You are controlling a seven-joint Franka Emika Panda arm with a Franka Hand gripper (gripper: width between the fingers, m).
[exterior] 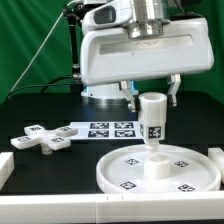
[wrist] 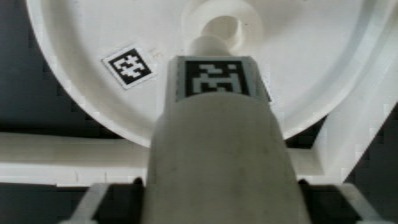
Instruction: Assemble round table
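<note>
Nearest the lens, the cylinder leg is held upright by the gripper, jaws narrowed on it, at the centre of the round disc. Vertical alignment should be kept during seating. Cross-shaped foot is left on the worktop.

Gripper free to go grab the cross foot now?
Probably not yet. The gripper is shut on the leg, which is held upright just above the socket in the disc. The cross foot lies uncovered on the table, so once the leg is released the way looks free.
</note>
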